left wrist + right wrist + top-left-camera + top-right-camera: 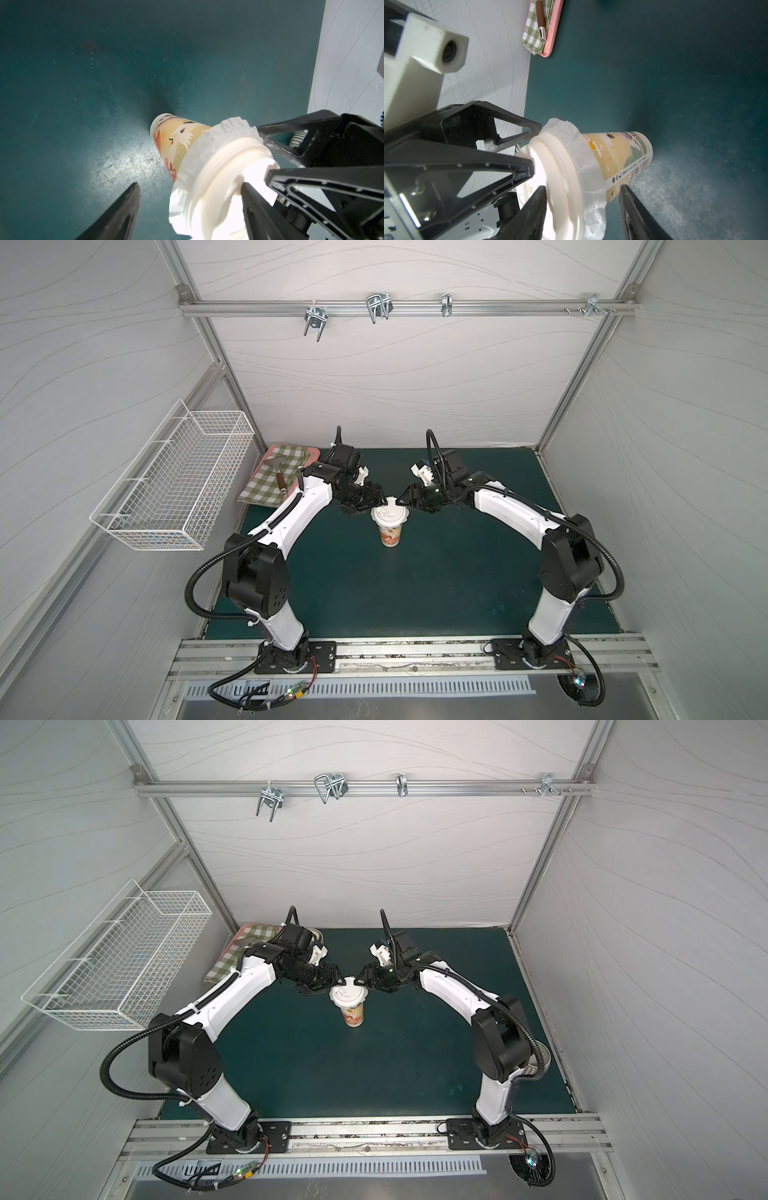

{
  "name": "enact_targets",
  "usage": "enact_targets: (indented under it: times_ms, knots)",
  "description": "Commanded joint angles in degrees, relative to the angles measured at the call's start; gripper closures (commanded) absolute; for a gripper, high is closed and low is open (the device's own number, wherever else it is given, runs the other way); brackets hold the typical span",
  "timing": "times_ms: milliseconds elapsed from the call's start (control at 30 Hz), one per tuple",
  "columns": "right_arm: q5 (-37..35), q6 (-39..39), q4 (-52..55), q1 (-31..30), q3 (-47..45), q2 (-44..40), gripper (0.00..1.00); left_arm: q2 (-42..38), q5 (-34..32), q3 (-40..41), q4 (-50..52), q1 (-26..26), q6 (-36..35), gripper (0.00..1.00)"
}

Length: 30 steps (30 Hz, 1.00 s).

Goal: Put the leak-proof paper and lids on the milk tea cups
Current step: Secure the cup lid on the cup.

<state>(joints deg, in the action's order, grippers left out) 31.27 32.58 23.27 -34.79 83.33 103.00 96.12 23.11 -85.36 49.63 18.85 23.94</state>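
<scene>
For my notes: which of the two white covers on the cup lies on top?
The smooth plastic lid; the crinkled leak-proof paper sits under it, its edge hanging below.

Arms bent inward, left claw [380,501] and right claw [402,502] both parted.

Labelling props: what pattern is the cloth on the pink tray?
Green-and-white check cloth; clearest in right wrist view.

Paper [199,145] over cup [176,137] (lid [228,158] atop)
</scene>
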Motion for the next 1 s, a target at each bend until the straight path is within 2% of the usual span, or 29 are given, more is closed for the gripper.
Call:
enact_targets:
  times_ms: [0,967]
  knots:
    - [-0.3,-0.1,1.2,0.3,1.3,1.3,0.43,0.8,-0.6,-2.5,0.6,-0.4,-1.2,0.22]
    - [-0.3,-0.2,2.0,0.7,-0.5,2.6,0.43,1.9,-0.9,-0.2,0.0,-0.8,-1.4,0.23]
